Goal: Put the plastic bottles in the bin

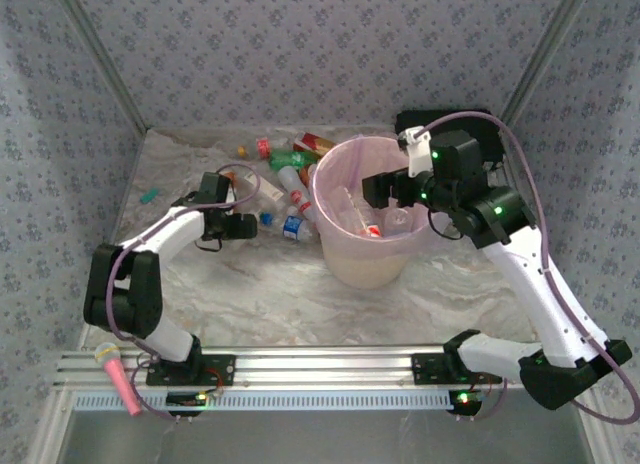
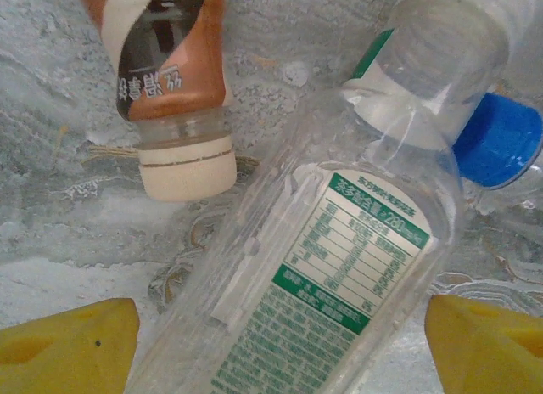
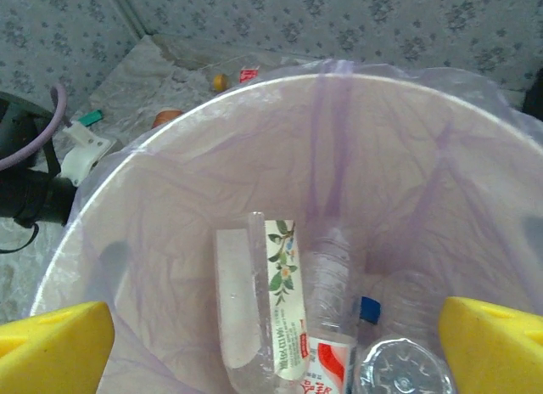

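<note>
Left gripper [image 2: 276, 351] gapes astride a clear bottle [image 2: 339, 258] lying diagonally; right gripper [image 3: 271, 347] hangs unclenched over the bin [image 3: 170, 139], bottles [image 3: 284, 301] inside.

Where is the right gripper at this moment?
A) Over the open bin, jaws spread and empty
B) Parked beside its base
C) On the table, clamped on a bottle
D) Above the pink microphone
A: the right gripper hangs over the bin. The wrist view shows its yellow fingers wide apart with nothing between them, and bottles lying in the bag below.
</note>
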Available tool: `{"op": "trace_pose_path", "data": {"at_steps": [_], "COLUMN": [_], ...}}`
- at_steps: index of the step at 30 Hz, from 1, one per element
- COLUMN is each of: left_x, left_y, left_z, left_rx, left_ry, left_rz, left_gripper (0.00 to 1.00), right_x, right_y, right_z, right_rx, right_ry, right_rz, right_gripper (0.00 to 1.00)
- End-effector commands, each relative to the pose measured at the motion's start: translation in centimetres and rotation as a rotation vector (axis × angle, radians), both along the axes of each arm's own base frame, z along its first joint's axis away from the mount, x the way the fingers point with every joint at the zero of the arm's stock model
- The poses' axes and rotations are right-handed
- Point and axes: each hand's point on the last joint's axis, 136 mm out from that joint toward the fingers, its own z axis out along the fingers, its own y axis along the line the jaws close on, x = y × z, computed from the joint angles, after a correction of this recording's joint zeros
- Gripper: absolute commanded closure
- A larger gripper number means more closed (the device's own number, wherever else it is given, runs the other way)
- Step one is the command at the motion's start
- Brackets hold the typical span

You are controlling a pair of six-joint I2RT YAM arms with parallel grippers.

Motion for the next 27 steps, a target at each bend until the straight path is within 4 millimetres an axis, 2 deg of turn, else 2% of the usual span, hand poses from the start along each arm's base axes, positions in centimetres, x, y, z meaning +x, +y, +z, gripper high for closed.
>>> {"op": "trace_pose_path", "data": {"at_steps": [1, 6, 8, 15, 18, 22, 27], "left_x": [0.2, 0.1, 0.0, 0.0, -0.1, -0.4, -1.1], "left_y": [0.0, -0.1, -0.1, -0.5, -1.1, -2.2, -4.2], "left_z": [0.0, -0.8, -1.0, -0.9, 0.0, 3.3, 10.2], "left_rx": [0.004, 0.006, 0.007, -0.01, -0.037, -0.094, -0.206], "left_ry": [0.025, 0.051, 0.059, 0.067, 0.052, -0.006, -0.19], "left_rz": [-0.016, -0.023, -0.023, -0.037, -0.057, -0.083, -0.138], "left_gripper": [0.16, 0.18, 0.21, 0.38, 0.4, 0.39, 0.4], "right_x": [-0.7, -1.1, -1.1, -1.2, -1.3, -1.3, -0.8], "right_y": [-2.2, -3.9, -4.3, -4.2, -4.1, -3.6, -0.5], "right_z": [1.1, 1.8, 1.8, 2.4, 3.0, 5.0, 7.1], "right_rx": [-0.006, 0.013, 0.011, 0.023, 0.023, 0.046, 0.117], "right_ry": [-0.042, -0.053, -0.054, -0.066, -0.077, -0.109, -0.127], "right_rz": [-0.056, -0.094, -0.103, -0.092, -0.083, -0.055, 0.04], "right_gripper": [0.0, 0.0, 0.0, 0.01, 0.01, 0.01, 0.01]}}
